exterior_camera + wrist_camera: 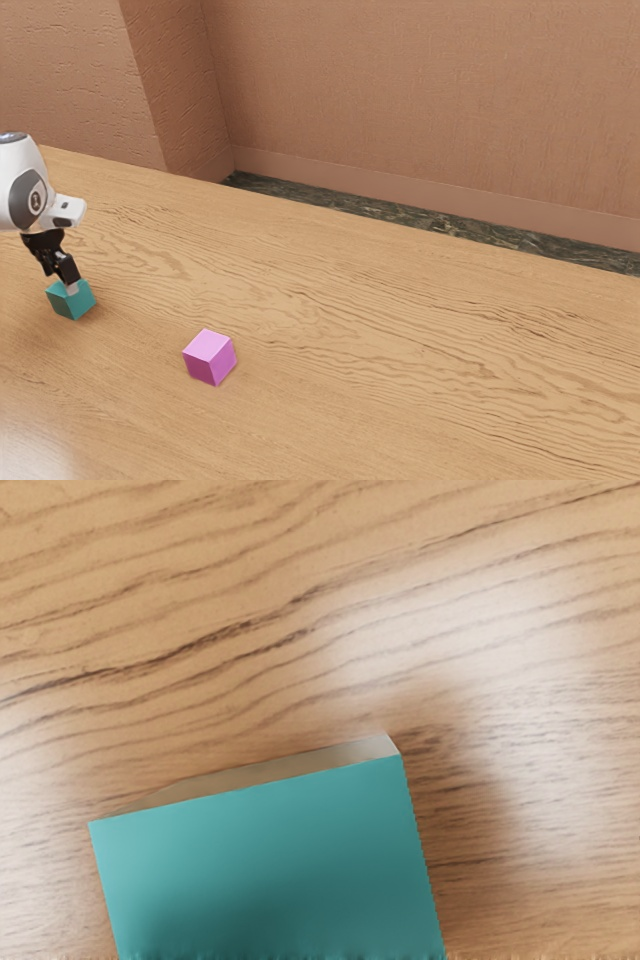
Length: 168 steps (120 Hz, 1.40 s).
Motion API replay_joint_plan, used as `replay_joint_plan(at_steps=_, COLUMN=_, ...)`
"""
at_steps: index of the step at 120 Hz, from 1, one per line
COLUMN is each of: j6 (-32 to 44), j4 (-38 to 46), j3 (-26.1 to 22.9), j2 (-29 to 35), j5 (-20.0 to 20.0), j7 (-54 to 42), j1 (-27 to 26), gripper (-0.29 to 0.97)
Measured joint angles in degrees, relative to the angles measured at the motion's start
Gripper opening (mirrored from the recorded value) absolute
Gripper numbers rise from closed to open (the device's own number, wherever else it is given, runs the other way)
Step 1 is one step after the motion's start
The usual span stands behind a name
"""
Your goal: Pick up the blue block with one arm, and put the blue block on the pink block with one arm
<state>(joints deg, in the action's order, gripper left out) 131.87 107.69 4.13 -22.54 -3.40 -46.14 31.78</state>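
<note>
Plenty of open counter beyond the tool, running out to the far edge along the wall. Reaches down steeply, hand pointing at the wood. Meets the top of the blue block directly beneath; cannot tell whether clamped on it or loose. In the wrist view, blue block close under the hand, wood grain around it. Pink block well apart from the tool, resting on the counter.
</note>
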Motion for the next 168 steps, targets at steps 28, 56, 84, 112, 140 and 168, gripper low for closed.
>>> replay_joint_plan(at_steps=28, j6=-0.19, j4=-0.12, j3=-0.05, j2=-1.21, j5=0.5, j7=-0.52, j1=0.12, gripper=0.68)
replay_joint_plan(at_steps=56, j6=-0.21, j4=-1.29, j3=0.0, j2=-2.13, j5=1.87, j7=-0.77, j1=0.19, gripper=0.68)
replay_joint_plan(at_steps=84, j6=0.02, j4=-1.98, j3=0.0, j2=-2.95, j5=2.74, j7=-0.7, j1=0.21, gripper=0.68)
replay_joint_plan(at_steps=112, j6=0.21, j4=-3.31, j3=0.02, j2=-4.28, j5=3.08, j7=-0.41, j1=0.22, gripper=0.68)
replay_joint_plan(at_steps=140, j6=0.19, j4=-4.0, j3=0.09, j2=-5.1, j5=3.25, j7=-0.22, j1=0.59, gripper=0.68)
replay_joint_plan(at_steps=168, j6=0.16, j4=-4.46, j3=0.08, j2=-6.4, j5=3.3, j7=-0.11, j1=0.58, gripper=0.68)
